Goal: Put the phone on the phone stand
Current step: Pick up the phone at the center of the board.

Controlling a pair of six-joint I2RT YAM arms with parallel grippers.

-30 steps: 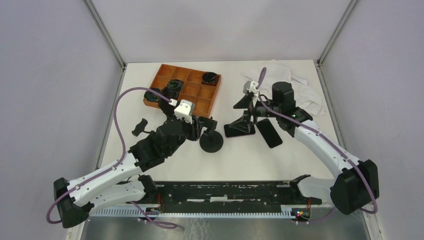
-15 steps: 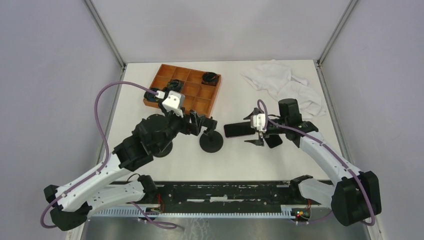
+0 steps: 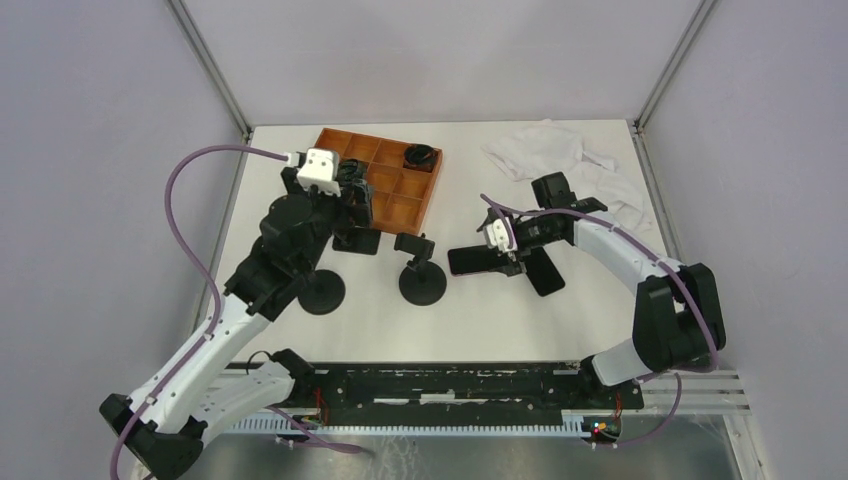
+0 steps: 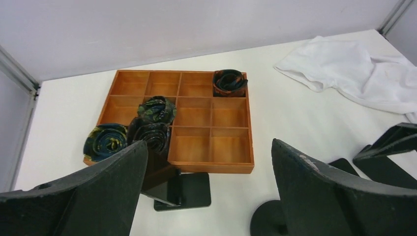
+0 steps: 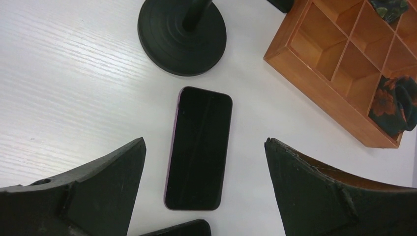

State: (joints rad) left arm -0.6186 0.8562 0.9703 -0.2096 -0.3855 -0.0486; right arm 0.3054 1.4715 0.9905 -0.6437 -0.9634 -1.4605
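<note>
While both arms hang over the white desk [image 3: 500,320], my right tool [image 5: 205,141] is poised directly above a slim black rectangular phone with a glossy glass face [image 5: 198,162]. Its two dark fingers are spread wide, one on each side of the phone's long edges, and they grasp nothing. The phone lies flat, face up, on the desk. Its far short end points at a black phone stand with a round base and upright post [image 5: 182,29], which is near it but not touching.

A second dark phone [image 3: 545,275] lies just beside the first one's near end. An orange wooden compartment tray [image 5: 324,101] sits beyond the stand. My left tool [image 4: 209,162] is also released and empty, raised near that tray and well apart from the phone.

I judge the phone to be light, stiff and thin, with slick glass that could slip or crack under a hard squeeze. Because it lies flat, little of its edge stands proud of the desk. I would pinch it across the two long edges, near the middle for balance, keeping clear of the neighbouring phone.
</note>
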